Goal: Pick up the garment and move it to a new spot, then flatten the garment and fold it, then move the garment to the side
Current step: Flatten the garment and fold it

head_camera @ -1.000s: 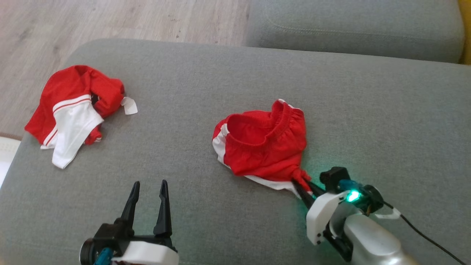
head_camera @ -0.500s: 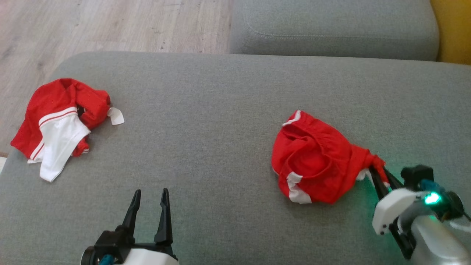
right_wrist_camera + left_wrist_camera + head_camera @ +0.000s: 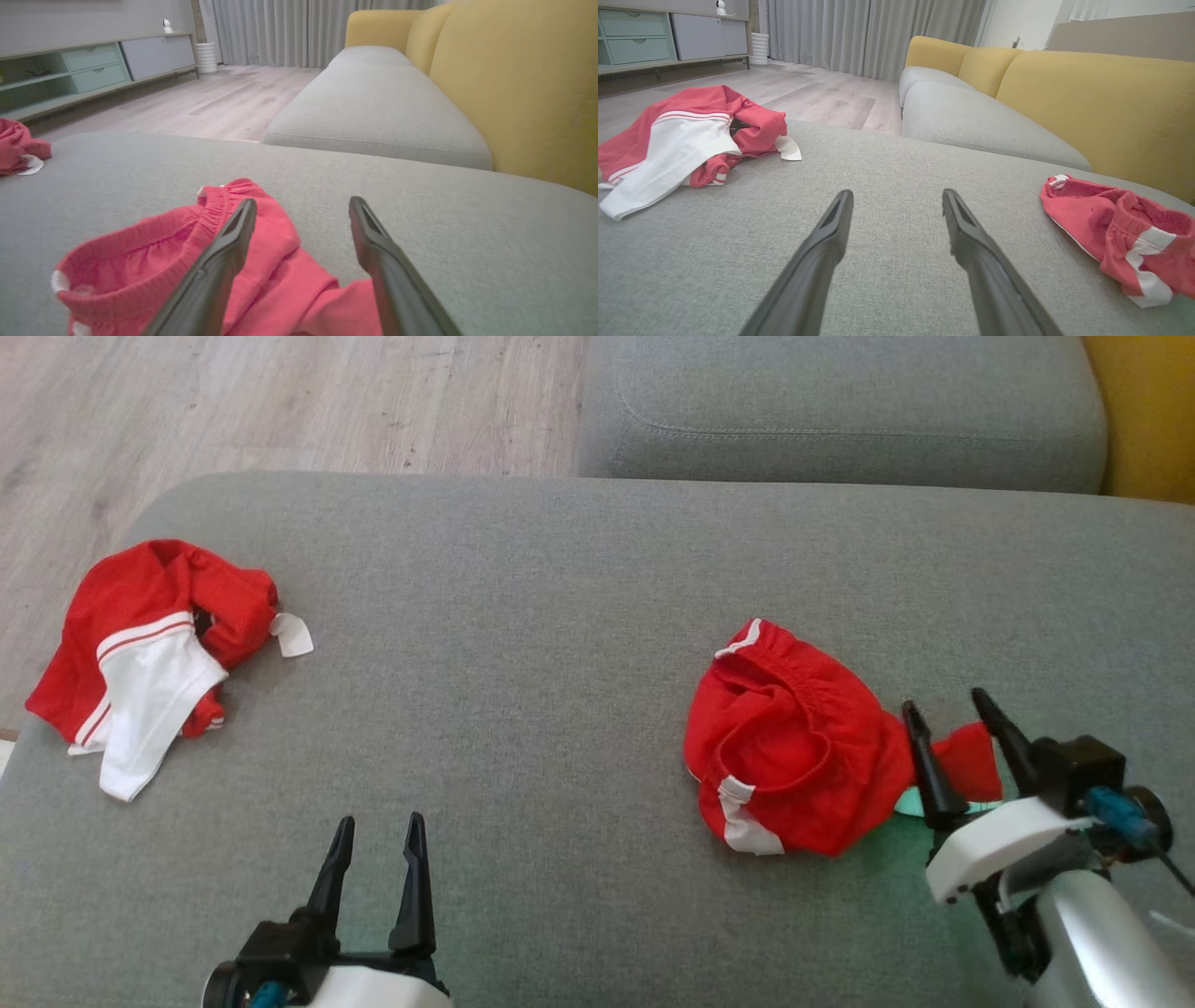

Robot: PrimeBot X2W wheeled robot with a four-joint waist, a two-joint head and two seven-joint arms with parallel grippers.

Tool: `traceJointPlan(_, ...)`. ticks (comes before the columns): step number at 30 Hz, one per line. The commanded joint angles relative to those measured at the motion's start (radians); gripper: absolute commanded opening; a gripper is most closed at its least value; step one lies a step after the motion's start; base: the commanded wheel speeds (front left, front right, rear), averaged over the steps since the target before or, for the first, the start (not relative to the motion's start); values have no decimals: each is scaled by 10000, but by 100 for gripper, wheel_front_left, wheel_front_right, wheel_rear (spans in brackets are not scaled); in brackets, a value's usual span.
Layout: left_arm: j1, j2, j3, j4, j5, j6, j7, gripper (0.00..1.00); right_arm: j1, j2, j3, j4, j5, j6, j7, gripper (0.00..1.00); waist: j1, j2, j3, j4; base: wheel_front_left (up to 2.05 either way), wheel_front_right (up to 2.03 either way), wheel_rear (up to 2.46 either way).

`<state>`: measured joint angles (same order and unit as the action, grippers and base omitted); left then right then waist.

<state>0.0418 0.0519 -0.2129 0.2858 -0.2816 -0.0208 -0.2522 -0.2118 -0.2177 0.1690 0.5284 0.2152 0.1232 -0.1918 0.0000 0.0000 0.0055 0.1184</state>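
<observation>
Wooden floor: beyond the sofa, far ahead of both hands and to the left.
Grey sofa seat: lies under both hands and carries both pieces of clothing.
Second grey seat: past the first one, well ahead of the right hand.
Yellow backrest: runs along the seats, off to the right of both hands.
Cabinet: low, with pale green drawers, standing across the floor far ahead and left of the right hand.
Red and white garment: crumpled near the seat's left edge, ahead and well to the left of the left hand, far from the right hand.
Red shorts: bunched in a heap with the elastic waistband up and a white stripe showing, on the seat just ahead and left of the right hand; one red fold trails back between that hand's two fingers.
Right hand: fingers spread wide, gripping nothing; the fold of the shorts lies loose in the gap, unpinched.
Left hand: fingers apart and empty, low over bare seat, well left of the shorts.
White tag: sticks out flat from the right edge of the red and white garment, ahead and left of the left hand.
</observation>
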Motion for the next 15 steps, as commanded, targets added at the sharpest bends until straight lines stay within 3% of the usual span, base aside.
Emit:
traceJointPlan(1, -250, -17, 368, -332, 79, 0, -95, 100, 145, 9, 286, -923, -5, 75, 414, 100, 0, 0, 1, -5, 0, 0, 0)
traceJointPlan(7, -370, -17, 288, -356, 40, -17, -95, 100, 713, -57, 1156, -2296, 568, 75, 1748, 100, 0, 0, 167, 63, 0, 0, 0)
traceJointPlan(15, -613, -17, 219, -317, 6, -20, -95, 100, 97, -62, 1999, -1300, 996, 75, 2486, 100, 0, 0, 443, 342, 0, 0, 0)
